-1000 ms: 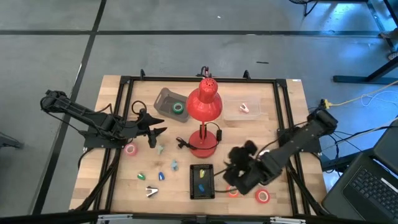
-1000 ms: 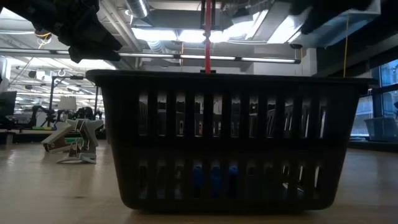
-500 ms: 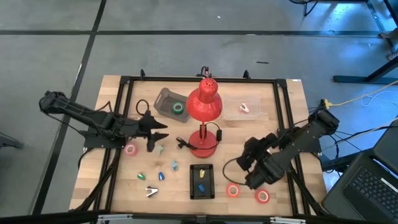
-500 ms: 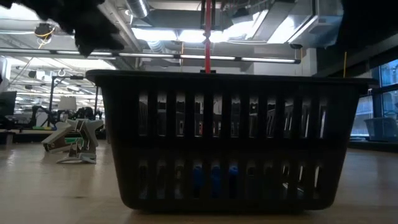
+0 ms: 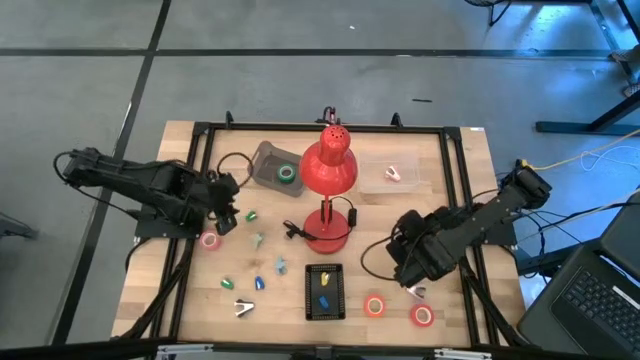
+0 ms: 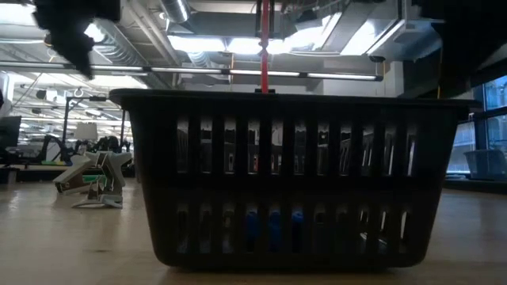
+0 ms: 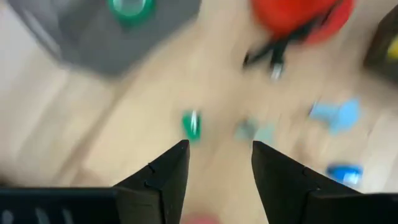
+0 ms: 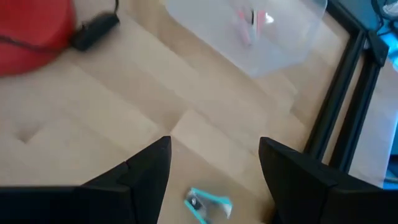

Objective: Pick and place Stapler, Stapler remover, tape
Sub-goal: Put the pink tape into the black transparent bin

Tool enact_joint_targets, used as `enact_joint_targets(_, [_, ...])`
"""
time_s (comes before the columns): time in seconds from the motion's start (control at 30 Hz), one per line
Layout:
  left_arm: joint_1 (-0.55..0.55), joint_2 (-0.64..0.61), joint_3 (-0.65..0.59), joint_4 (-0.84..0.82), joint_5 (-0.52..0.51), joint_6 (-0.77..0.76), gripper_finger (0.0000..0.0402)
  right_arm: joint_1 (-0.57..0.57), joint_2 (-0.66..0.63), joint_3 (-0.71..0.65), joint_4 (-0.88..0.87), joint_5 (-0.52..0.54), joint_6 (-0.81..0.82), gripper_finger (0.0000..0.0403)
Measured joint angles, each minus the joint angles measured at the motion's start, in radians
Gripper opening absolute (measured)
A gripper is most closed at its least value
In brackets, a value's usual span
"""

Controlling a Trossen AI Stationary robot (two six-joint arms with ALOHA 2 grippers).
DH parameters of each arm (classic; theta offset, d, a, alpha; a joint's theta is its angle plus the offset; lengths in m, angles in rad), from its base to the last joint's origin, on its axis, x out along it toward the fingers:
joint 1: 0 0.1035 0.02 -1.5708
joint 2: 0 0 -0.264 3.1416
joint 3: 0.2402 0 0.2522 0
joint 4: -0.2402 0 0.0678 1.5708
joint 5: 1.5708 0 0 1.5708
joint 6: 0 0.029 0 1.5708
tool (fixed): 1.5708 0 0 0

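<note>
Both pairs of my jaws stand apart with nothing between them: my left gripper point(image 7: 214, 171) shows bare wood between its fingers, and my right gripper point(image 8: 214, 177) frames a small teal stapler remover point(image 8: 207, 204) lying on the table point(image 5: 455, 185) just below it. A second ago my right gripper point(image 5: 408, 272) was down by the red tape roll point(image 5: 375, 306) beside the black basket point(image 5: 324, 291); now it has pulled back toward the table's right edge, the arm folded, and the remover point(image 5: 416, 291) lies uncovered just beside it. My left gripper point(image 5: 225, 215) has drawn back toward the left rail, away from where it reached over the small pieces, with the pink tape roll point(image 5: 210, 240) close under it. Farther off, a green tape roll point(image 5: 287, 173) sits in the grey tray point(image 5: 265, 160) next to the red lamp point(image 5: 329, 170).
</note>
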Motion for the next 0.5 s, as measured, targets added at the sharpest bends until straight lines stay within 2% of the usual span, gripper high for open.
enact_joint_targets(0.13, [-0.001, 0.054, -0.016, -0.113, 0.075, 0.013, 0.0155, 0.037, 0.0, -0.044, 0.0, -0.025, 0.068, 0.0246])
enact_joint_targets(0.3, [-0.001, 0.121, -0.016, -0.124, 0.101, 0.031, 0.0152, 0.057, 0.0, -0.092, 0.031, -0.031, 0.126, 0.0246])
enact_joint_targets(0.43, [-0.001, 0.175, -0.016, -0.119, 0.113, -0.205, 0.0152, 0.057, 0.0, -0.132, 0.084, -0.028, 0.13, 0.0246])
enact_joint_targets(0.5, [-0.003, 0.209, -0.016, -0.124, 0.136, -0.255, 0.0149, 0.057, 0.0, -0.149, 0.113, -0.028, 0.13, 0.0246])
